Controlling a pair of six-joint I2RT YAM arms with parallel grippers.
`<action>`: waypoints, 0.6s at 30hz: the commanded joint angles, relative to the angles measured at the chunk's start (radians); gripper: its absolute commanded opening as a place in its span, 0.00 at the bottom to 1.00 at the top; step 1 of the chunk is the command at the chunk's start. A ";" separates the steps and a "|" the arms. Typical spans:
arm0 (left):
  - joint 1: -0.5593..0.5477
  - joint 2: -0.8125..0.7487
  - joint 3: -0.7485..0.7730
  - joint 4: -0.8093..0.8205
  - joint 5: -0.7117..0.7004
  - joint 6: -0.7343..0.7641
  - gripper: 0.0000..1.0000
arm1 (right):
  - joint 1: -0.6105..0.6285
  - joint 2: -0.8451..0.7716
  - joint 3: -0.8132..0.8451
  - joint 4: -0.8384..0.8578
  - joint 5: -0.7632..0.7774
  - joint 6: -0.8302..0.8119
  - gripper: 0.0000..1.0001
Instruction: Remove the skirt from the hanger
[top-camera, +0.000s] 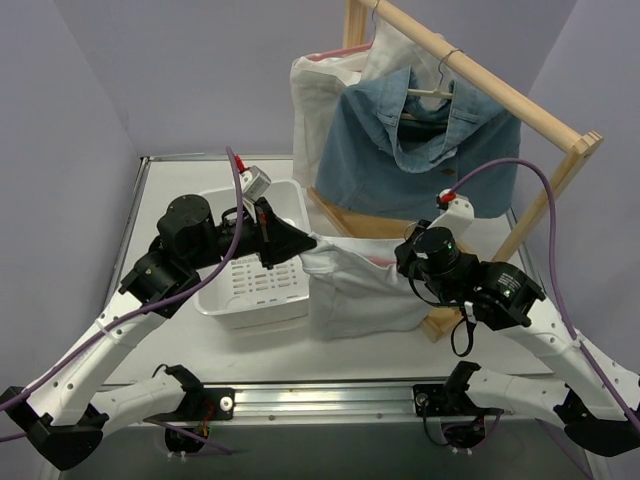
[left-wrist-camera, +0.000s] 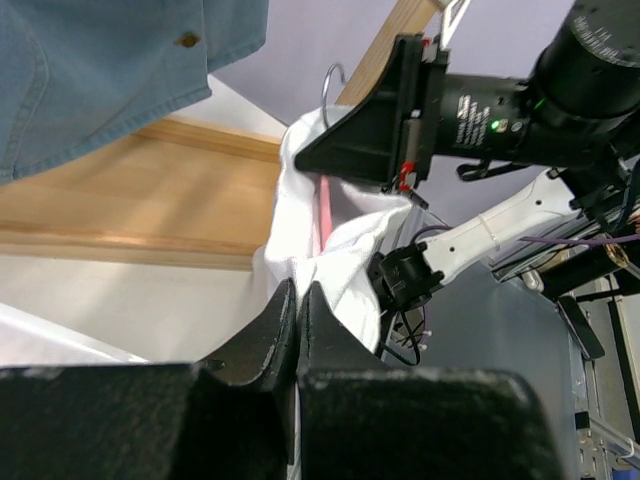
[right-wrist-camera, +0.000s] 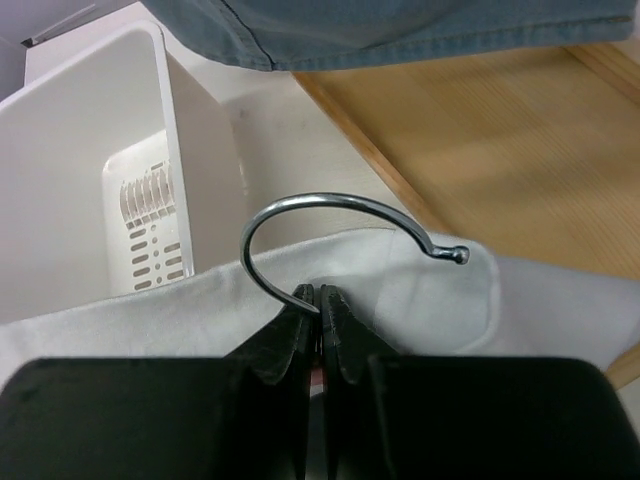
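top external view: the skirt (top-camera: 355, 290) hangs stretched between the two arms, its long axis running 9 to 3 o'clock. the left gripper (top-camera: 305, 240) is pinched tight on the cloth's 9 o'clock end, just beside the basket (top-camera: 215, 300). the right gripper (top-camera: 402, 258) is clamped on the hanger (right-wrist-camera: 330, 199) at the foot of its hook, at the 3 o'clock end. freeing the cloth likely means drawing it toward 9 o'clock, away from the held hanger.
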 joint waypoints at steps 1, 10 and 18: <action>0.010 -0.037 -0.013 0.018 0.002 0.015 0.02 | -0.027 -0.025 0.051 -0.060 0.103 0.021 0.00; 0.008 -0.107 -0.071 0.187 0.243 -0.062 0.02 | -0.097 0.044 0.049 -0.031 0.049 -0.016 0.00; 0.008 -0.175 -0.168 0.163 0.286 -0.060 0.02 | -0.218 0.067 0.077 0.038 -0.066 -0.086 0.00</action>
